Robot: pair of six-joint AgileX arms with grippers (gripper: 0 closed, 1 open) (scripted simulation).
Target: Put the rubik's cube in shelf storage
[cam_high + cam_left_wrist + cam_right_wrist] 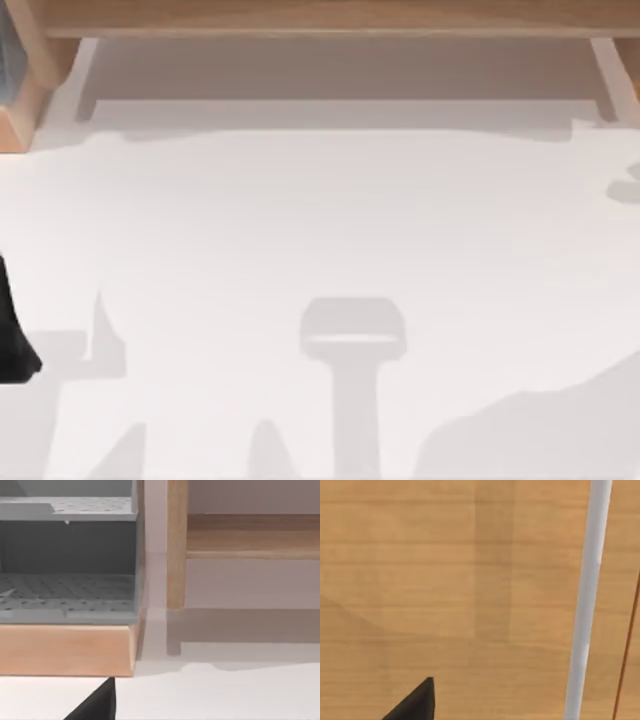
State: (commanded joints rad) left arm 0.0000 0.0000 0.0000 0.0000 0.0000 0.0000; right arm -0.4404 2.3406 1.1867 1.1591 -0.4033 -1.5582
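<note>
Left tool (12,335) at table's (320,230) left edge, opening untellable, shelf storage (320,18) behind

The shelf storage (330,18) stands along the far edge of the desk (320,230), its long board running from the left side to the right. A slanted upright support (72,80) holds the board up near the left end, another (610,75) near the right. A side panel (28,95) stands at the far left corner. In the left wrist view, a perforated tray unit (67,592) sits on a wooden base (67,650), just beside an upright post (176,545). The left arm (12,335) sits at the desk's left edge.
</note>
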